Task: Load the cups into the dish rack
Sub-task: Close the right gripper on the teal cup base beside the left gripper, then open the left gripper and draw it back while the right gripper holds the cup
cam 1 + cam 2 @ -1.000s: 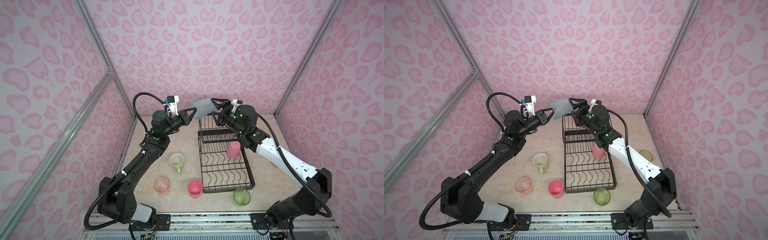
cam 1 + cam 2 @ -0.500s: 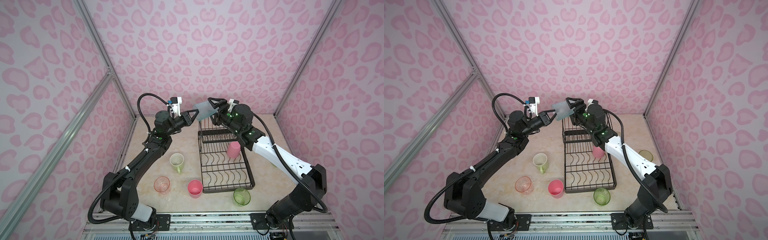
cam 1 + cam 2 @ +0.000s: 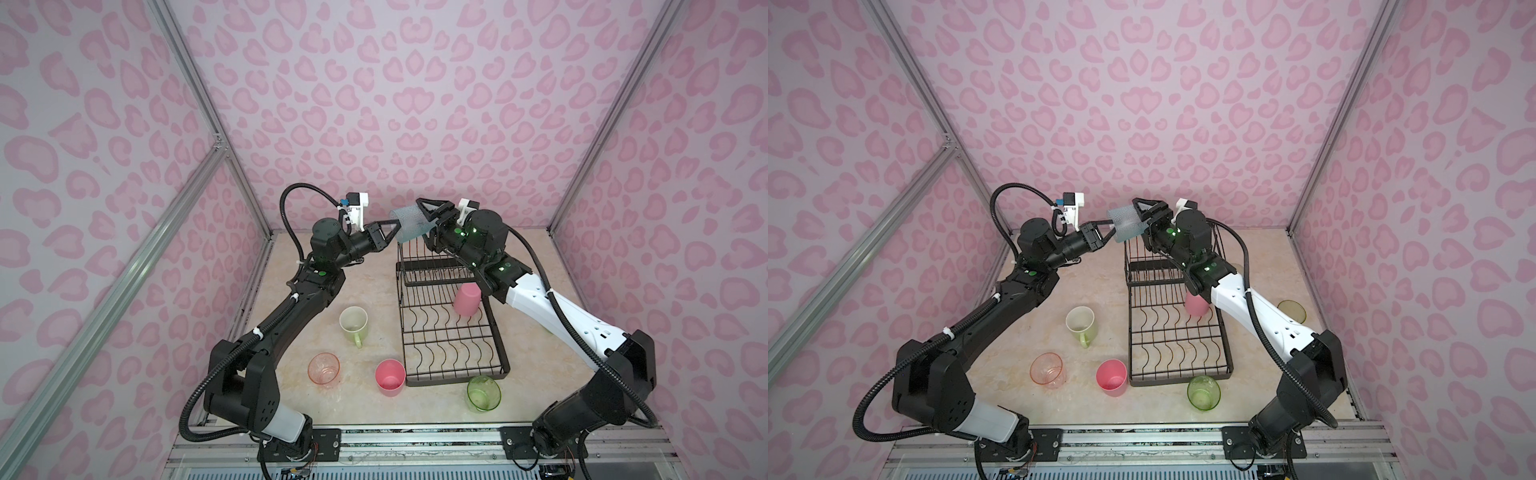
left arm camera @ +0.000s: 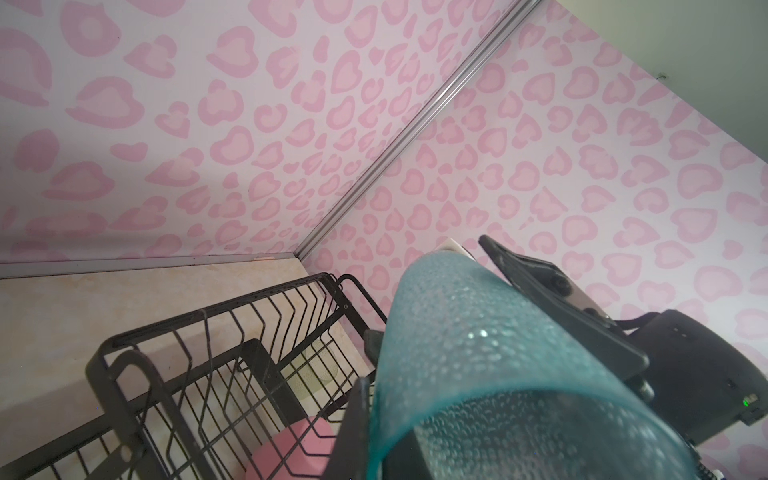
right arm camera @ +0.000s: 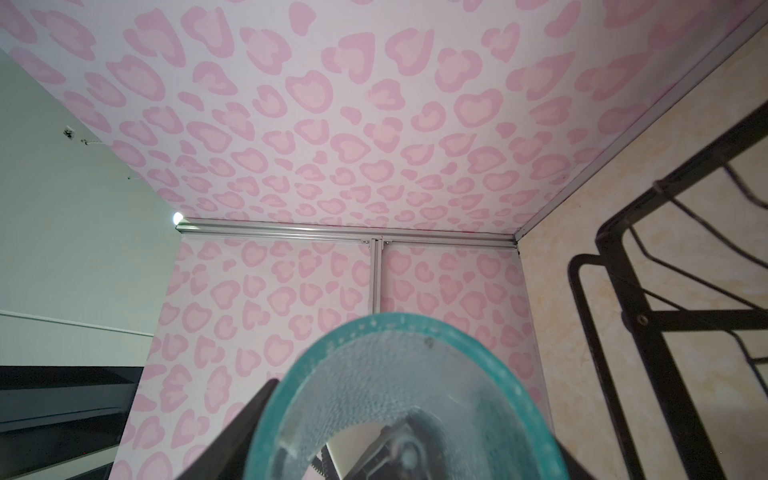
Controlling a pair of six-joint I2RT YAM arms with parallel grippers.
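Top view, two pink tumblers [image 3: 1111, 376] [image 3: 1196, 305], teal tumbler [image 3: 1126, 224]

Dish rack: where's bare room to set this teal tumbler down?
The lower tray is bare from the pink tumbler to its near rail. The table left of it, past the mug, is bare too. Crowded: table by that rail, with pink glass, pink cup, green glass.

Marble-look bench [image 3: 365, 270] is seen in both top views. Set directly on it: black wire dish rack [image 3: 449, 345], pale-green mug [image 3: 353, 323], clear pink glass [image 3: 324, 369], pink tumbler [image 3: 390, 376], green glass [image 3: 483, 392] at the rack's near end, second green glass [image 3: 1292, 311] right of the rack.
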